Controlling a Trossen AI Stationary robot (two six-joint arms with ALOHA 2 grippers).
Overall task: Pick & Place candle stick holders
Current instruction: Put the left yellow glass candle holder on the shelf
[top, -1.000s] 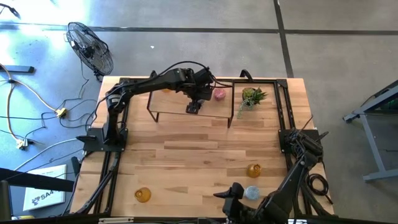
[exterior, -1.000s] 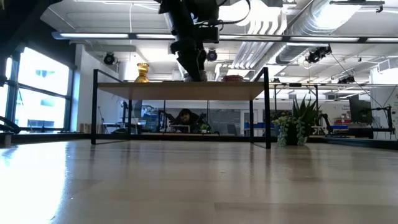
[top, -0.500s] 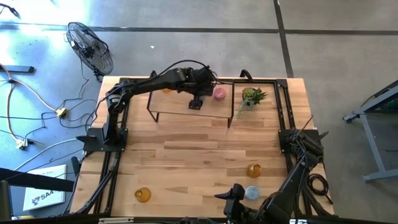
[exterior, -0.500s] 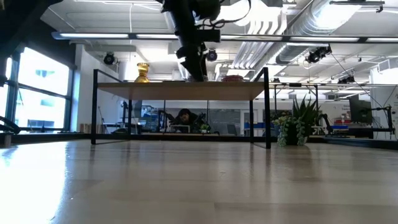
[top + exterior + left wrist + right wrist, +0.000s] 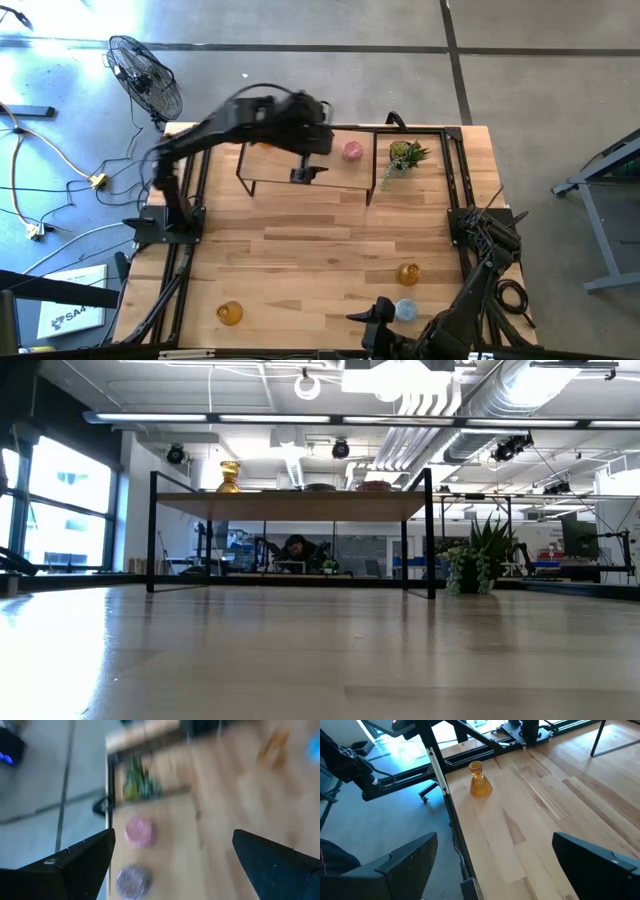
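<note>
- Left gripper [image 5: 303, 174], jaws spread and empty, hovers above the raised shelf [image 5: 270, 184].
- Pink holder [image 5: 353, 151] sits at its 3 o'clock.
- Right gripper [image 5: 378, 310], jaws spread, waits near the blue holder [image 5: 405, 310].

Only one marking can be partly read: dark letters, seemingly "SA", on a white box [image 5: 72, 312] lying on the floor beside the table [image 5: 330, 245]; the remainder is too small to make out.
</note>
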